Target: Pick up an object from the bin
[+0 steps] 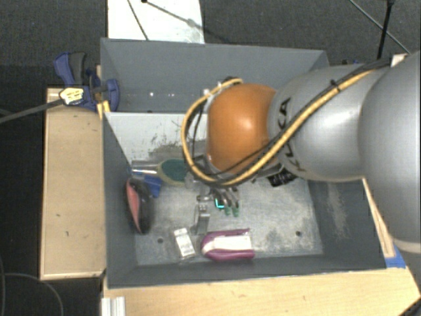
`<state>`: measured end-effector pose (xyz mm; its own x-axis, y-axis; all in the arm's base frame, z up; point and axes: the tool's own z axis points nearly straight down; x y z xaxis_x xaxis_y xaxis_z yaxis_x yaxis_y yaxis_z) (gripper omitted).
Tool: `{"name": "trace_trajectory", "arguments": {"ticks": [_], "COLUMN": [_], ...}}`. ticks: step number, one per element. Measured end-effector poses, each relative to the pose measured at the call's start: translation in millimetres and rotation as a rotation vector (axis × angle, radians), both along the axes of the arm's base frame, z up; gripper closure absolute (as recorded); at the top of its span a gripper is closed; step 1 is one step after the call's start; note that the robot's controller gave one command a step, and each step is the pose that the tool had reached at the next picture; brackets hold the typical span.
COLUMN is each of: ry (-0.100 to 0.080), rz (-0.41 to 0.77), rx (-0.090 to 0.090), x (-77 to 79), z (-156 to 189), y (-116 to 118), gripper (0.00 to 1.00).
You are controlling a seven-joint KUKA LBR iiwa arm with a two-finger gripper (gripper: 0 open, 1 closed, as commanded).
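My gripper [222,201] hangs low over the middle of the bin floor, under the arm's orange cover. Just below and left of it a thin silvery metal piece [200,220] lies on the floor. In front of that, near the bin's front wall, lies a purple and white oblong thing [227,245], with a small white labelled box [184,242] to its left. A teal round thing [175,170] sits to the gripper's upper left.
Against the left wall lies a red and black oval thing [138,206], with a blue piece [152,187] and a silvery piece [143,170] above it. The arm covers the bin's right rear part.
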<state>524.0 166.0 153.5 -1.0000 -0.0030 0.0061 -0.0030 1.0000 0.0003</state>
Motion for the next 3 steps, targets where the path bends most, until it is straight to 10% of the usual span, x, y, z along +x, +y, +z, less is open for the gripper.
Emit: {"name": "trace_trajectory", "arguments": {"ticks": [1,2,3], "ry": [-0.004,-0.010,-0.018], "rz": [0.072,0.066,0.339], "rx": [0.001,0.002,0.004], "x": [-34.6,-32.1,1.3], "z": [-73.1,-69.8,110.1], "y": [23.8,22.2,77.7], "gripper": [0.00,1.00,1.00]}}
